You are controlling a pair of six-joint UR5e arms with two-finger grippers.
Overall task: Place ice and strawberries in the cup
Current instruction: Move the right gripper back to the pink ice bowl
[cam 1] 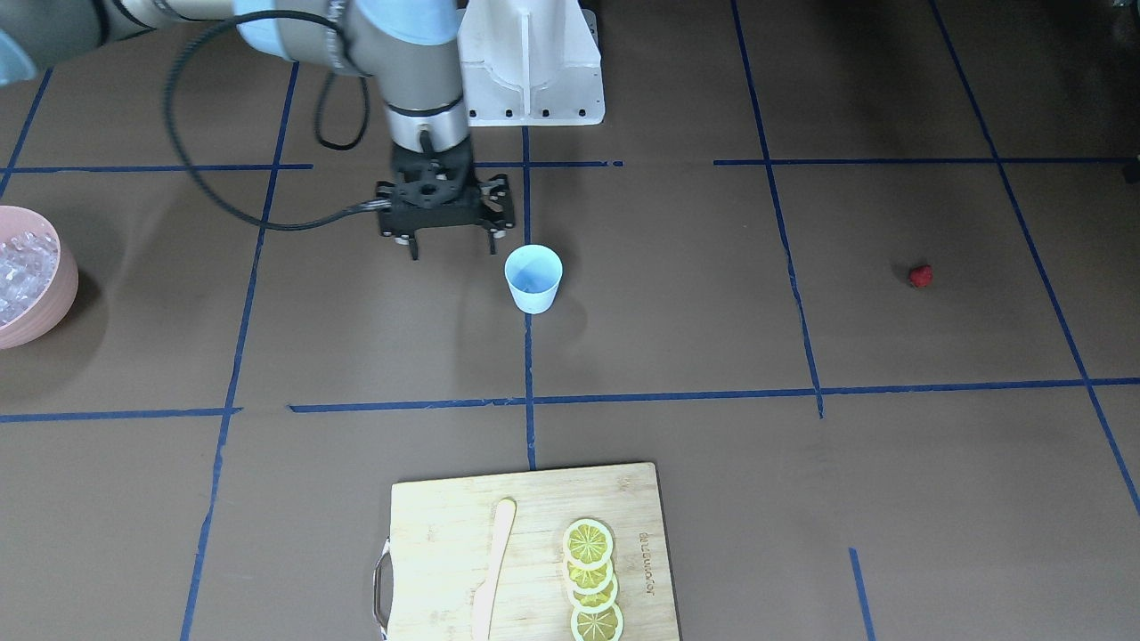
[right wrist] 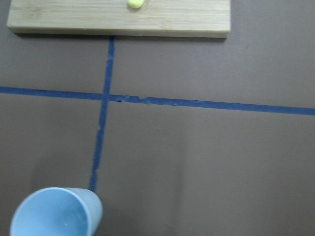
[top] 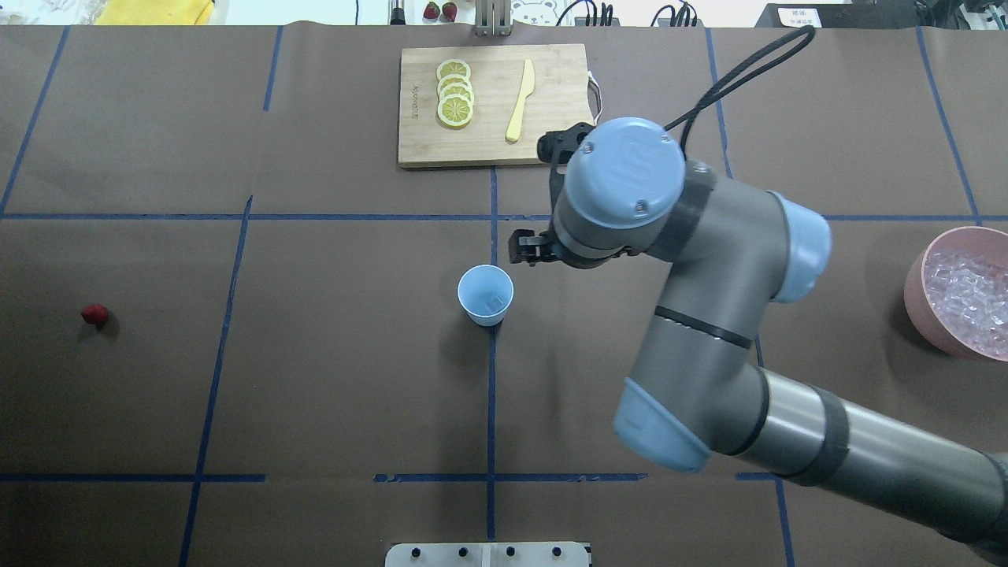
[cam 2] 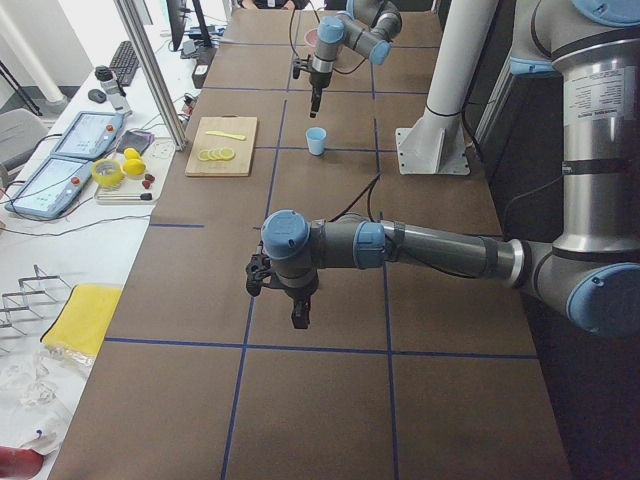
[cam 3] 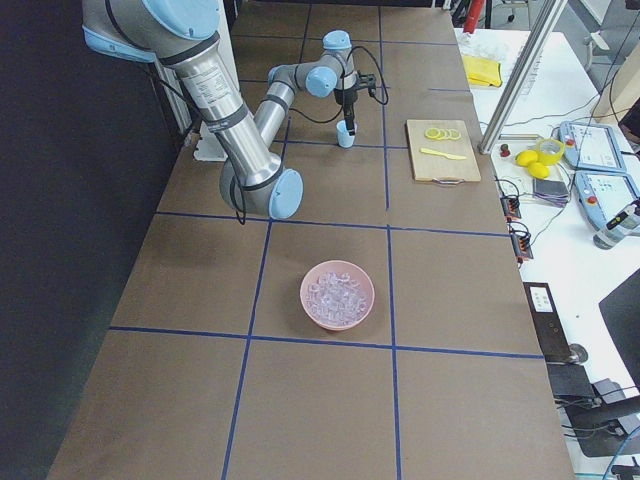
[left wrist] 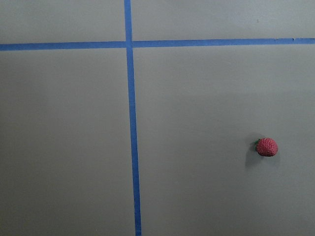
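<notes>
The pale blue cup [cam 1: 534,278] stands upright at the table's middle. It also shows in the overhead view [top: 486,294] and in the right wrist view [right wrist: 54,214]. One small clear ice cube [top: 494,300] seems to lie inside it. My right gripper [cam 1: 452,252] hangs just beside the cup, its fingers apart and empty. The ice [top: 972,295] fills a pink bowl [top: 917,291] at the table's right end. The red strawberry [top: 94,315] lies alone on the left side and shows in the left wrist view [left wrist: 267,147]. My left gripper [cam 2: 300,318] hovers high, open and empty.
A wooden cutting board [top: 492,142] at the far edge holds lemon slices [top: 455,102] and a pale knife [top: 520,101]. Blue tape lines cross the brown table cover. The robot's white base [cam 1: 530,62] stands behind the cup.
</notes>
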